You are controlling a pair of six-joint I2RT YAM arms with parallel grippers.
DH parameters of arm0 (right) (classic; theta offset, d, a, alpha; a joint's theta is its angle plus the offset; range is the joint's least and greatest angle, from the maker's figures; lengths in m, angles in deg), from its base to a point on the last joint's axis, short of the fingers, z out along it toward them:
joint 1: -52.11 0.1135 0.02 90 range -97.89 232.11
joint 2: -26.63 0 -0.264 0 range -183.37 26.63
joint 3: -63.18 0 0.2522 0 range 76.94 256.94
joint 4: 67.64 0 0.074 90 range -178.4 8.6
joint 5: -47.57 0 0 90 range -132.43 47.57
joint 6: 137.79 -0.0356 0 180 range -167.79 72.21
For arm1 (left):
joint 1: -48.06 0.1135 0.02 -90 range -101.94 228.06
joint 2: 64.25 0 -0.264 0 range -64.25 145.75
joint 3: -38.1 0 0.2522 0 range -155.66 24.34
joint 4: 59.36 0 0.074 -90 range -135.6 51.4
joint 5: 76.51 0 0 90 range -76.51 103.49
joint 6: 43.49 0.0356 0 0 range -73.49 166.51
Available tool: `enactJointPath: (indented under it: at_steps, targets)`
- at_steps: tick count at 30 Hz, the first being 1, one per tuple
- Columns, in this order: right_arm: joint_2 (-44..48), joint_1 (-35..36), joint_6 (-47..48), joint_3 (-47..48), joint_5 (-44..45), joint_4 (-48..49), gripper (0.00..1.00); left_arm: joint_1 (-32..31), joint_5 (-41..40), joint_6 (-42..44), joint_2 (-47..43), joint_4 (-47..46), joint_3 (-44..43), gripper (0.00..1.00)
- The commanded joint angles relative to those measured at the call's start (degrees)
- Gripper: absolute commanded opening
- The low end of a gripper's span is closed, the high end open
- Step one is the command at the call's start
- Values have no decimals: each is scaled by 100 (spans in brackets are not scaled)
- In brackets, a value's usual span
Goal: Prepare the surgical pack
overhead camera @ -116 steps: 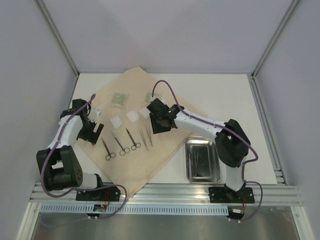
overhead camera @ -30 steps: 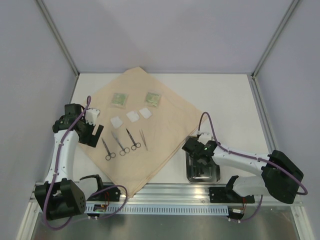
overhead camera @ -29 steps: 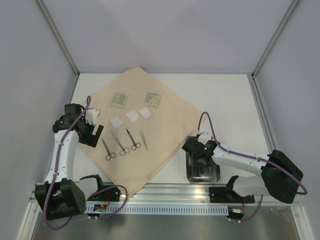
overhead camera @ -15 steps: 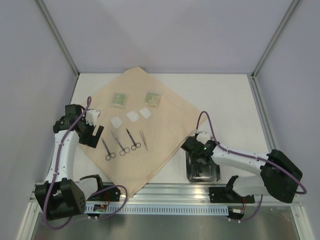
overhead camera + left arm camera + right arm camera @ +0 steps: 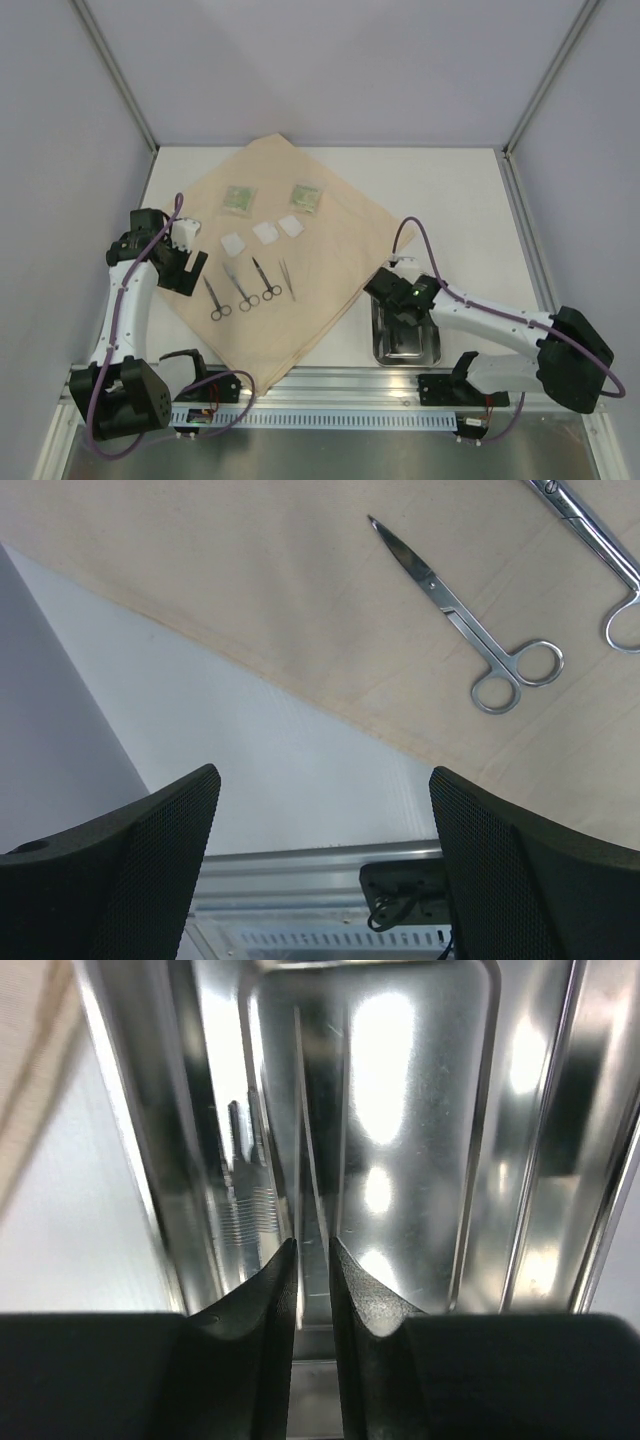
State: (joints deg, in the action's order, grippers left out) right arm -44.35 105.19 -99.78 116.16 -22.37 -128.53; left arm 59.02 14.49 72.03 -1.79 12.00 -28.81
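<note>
The tan cloth sheet (image 5: 335,235) lies spread on the table. On it are two green packets (image 5: 238,198), three white pads (image 5: 266,232), three scissors (image 5: 240,287) and one tweezers (image 5: 288,279). The steel tray (image 5: 432,350) stands right of the cloth. My right gripper (image 5: 407,308) is down in the tray (image 5: 430,1110), its jaws (image 5: 313,1245) nearly closed around a second tweezers (image 5: 305,1110) whose tips point away along the tray floor. My left gripper (image 5: 185,270) hovers open and empty over the cloth's left edge (image 5: 250,580), near one scissors (image 5: 470,610).
The aluminium rail (image 5: 330,385) with both arm bases runs along the near edge. White table (image 5: 450,200) shows right of and behind the cloth. Grey walls and frame posts (image 5: 120,90) close in the sides and back.
My right gripper carried one tweezers from the cloth to the tray, and in the last second shifted slightly farther along the tray. The left arm stays in place.
</note>
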Motion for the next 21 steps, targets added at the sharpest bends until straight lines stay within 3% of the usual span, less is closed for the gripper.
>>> enactJointPath:
  at_steps: [1, 8, 13, 21]
  targets:
    - [348, 27, 267, 664, 78, -226, 22, 38, -38, 94, -58, -39, -29, 95]
    - [-266, 316, 935, 1912, -133, 459, 25, 38, -424, 137, -67, -372, 304, 96]
    - [-1871, 449, 1576, 3289, -404, 863, 29, 81, -969, 296, 196, -715, 577, 98]
    - [-3729, 519, 2210, 4997, -862, 952, 35, 451, -855, 278, 733, -768, 296, 96]
